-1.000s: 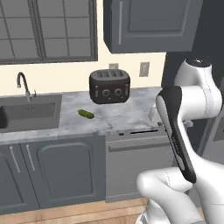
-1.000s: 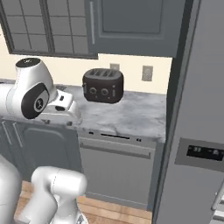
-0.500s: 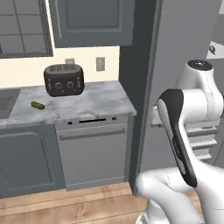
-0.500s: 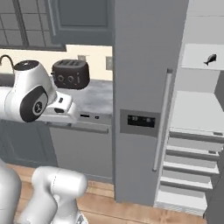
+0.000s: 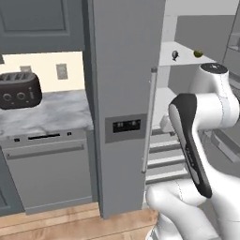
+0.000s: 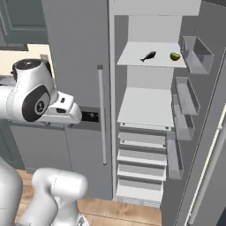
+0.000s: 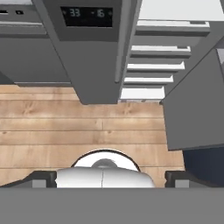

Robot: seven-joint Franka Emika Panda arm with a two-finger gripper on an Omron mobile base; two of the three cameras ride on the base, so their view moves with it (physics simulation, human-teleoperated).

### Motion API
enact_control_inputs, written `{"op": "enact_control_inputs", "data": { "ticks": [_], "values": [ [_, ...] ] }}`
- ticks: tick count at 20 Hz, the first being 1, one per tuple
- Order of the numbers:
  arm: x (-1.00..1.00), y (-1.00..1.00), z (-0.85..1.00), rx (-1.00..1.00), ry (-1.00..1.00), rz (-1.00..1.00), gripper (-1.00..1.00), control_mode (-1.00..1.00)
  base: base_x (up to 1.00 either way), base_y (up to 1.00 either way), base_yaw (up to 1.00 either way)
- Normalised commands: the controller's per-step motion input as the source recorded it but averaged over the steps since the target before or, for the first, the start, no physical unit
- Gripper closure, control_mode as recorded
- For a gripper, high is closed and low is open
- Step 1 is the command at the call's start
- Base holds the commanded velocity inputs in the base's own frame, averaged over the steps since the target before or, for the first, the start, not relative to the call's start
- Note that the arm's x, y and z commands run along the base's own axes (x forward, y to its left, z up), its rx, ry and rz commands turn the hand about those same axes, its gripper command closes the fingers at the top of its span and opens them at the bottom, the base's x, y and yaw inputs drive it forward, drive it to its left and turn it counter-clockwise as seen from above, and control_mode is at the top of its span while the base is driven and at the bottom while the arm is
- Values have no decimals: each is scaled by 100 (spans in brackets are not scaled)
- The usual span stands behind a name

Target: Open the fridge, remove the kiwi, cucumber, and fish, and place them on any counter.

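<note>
Lying on the fridge's upper white shelf, the fish sits with its long axis running across the shelf, tail toward the closed door, and the kiwi rests just beside it toward the open door. Both lie well above and ahead of the gripper, whose empty jaws are spread wide and point down at the wood floor.
</note>
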Motion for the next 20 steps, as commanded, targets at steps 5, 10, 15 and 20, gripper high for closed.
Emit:
{"op": "enact_control_inputs", "data": {
  "ticks": [5,10,15,20],
  "values": [
    [0,0,0,0,0,0,-100,100,4,-36,0],
    [0,0,0,0,0,0,-100,100,28,-38,-2],
    [0,0,0,0,0,0,-100,100,54,-52,-10],
    [0,0,0,0,0,0,-100,100,63,-28,-17]
  ]
}}
